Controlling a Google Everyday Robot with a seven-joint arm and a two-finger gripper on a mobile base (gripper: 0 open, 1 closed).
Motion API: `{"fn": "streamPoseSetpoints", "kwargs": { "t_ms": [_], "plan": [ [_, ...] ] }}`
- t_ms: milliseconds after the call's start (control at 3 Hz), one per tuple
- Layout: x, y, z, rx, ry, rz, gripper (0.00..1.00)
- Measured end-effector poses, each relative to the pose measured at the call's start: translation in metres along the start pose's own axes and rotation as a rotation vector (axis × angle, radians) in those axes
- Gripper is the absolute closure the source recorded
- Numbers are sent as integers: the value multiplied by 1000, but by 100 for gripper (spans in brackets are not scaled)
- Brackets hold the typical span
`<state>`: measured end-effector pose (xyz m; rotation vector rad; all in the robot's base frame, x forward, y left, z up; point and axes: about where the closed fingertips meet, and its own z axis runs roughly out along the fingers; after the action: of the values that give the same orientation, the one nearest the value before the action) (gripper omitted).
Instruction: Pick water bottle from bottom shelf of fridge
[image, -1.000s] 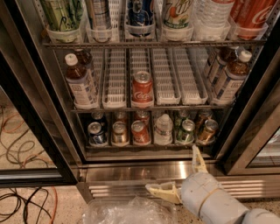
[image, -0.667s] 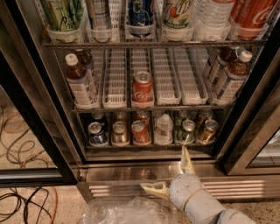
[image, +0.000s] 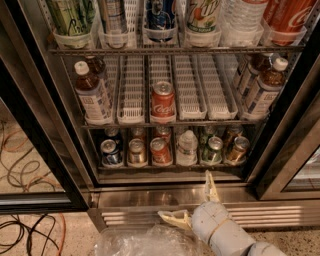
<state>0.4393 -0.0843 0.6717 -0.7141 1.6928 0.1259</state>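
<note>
Claw (image: 184, 194) hangs low in front of the fridge (image: 45, 125), below the bottom shelf (image: 170, 169) and over the shiny steel base (image: 135, 197). Its two fingers (image: 210, 186) are spread wide, one pointing up toward the shelf edge and the other out to the left, and it grips nothing. Compared with a second ago it has slid to the left along the base and come down a little. Most of that slide came early, and it has barely moved in the last stretch. Nothing inside the fridge has shifted.

The water bottle (image: 186, 148) stands upright in the front row of the bottom shelf. A red can (image: 159, 150) is just beside it on the left and a green can (image: 213, 150) just beside it on the right.

The sideways move matters. The spread fingers sat below the cans to the right of the bottle before, and now the gap between them lies roughly beneath the bottle's own lane. I read this as lining up rather than reaching. The claw is not yet at shelf height, so it must rise and then push in between the neighbours. Those cans leave little room, and fingers this far apart could nudge one of them, most likely the green can near the upright finger. A crumpled clear plastic bag (image: 145, 242) lies under the arm, away from the way up
</note>
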Motion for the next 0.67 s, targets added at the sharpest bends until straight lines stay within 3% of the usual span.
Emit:
{"fn": "streamPoseSetpoints", "kwargs": {
  "t_ms": [333,667],
  "plan": [
    [2,-4,1,25,-50,27,0],
    [-2,-25,11,78,-161,45,0]
  ]
}}
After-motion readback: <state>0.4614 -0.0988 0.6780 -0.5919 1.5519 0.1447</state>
